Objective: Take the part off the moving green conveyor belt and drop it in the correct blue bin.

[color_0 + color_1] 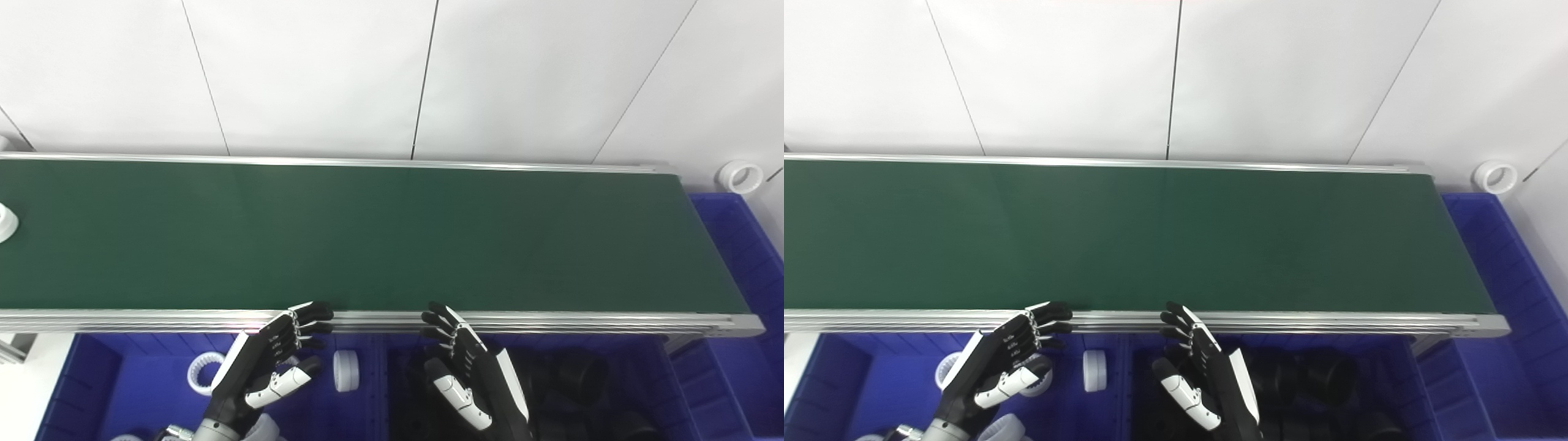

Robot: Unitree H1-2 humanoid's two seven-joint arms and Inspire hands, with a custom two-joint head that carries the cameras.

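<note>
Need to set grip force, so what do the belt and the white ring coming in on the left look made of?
Belt: matte dark green, probably rubber or PVC, with no glare. White ring: likely smooth moulded plastic, uniformly white; mostly cut off by the picture's edge.

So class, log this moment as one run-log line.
left hand: open, over white-parts bin | right hand: open, over black-parts bin | white part: belt far left

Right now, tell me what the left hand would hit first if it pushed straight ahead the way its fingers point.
The left hand points up and right; its fingertips already overlap the conveyor's near metal rail, so probably that, unless it rides higher. Depth is unclear.
</note>
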